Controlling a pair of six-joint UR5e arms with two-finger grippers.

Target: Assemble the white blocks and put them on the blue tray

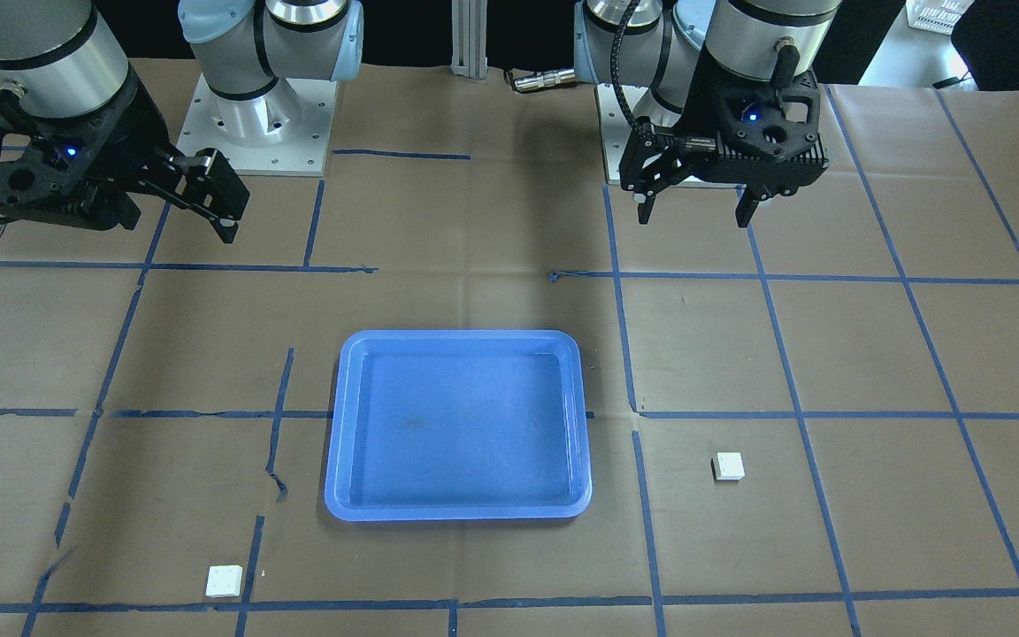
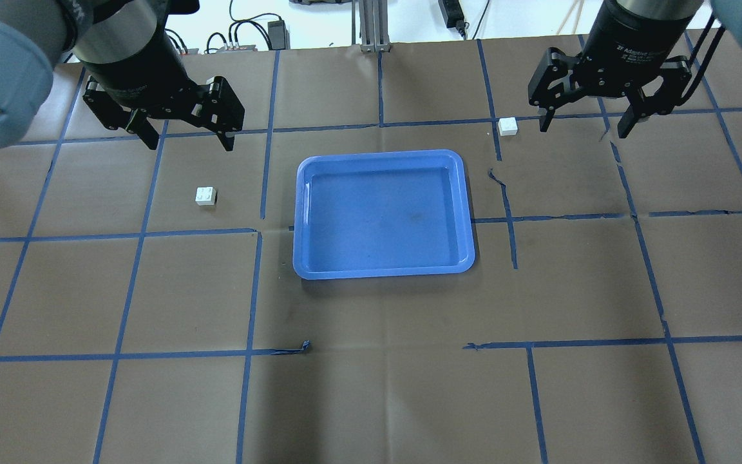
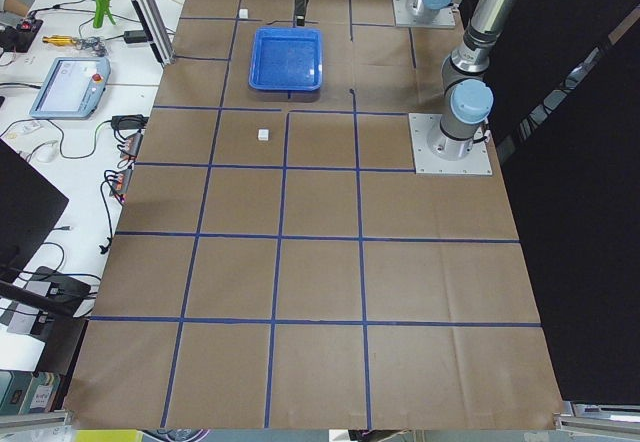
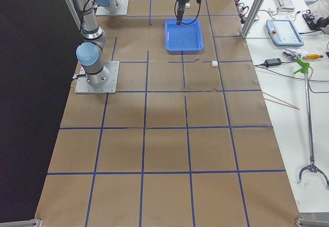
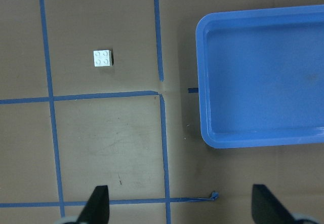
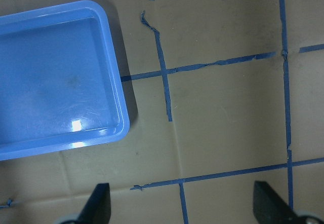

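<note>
The blue tray (image 2: 384,212) lies flat at frame centre on the tabletop (image 2: 371,386). The left pincer (image 2: 189,138) hangs at upper left, jaws spread wide, gripping nothing. The right pincer (image 2: 583,125) hangs at upper right in the same condition. The first white block (image 2: 206,195) (four studs up) sits left of the tray. The second white block (image 2: 507,126) sits beyond the tray's upper right corner, apart from it.

tray (image 2: 384,219) between left block (image 2: 206,195) and right block (image 2: 507,126), none touching
</note>
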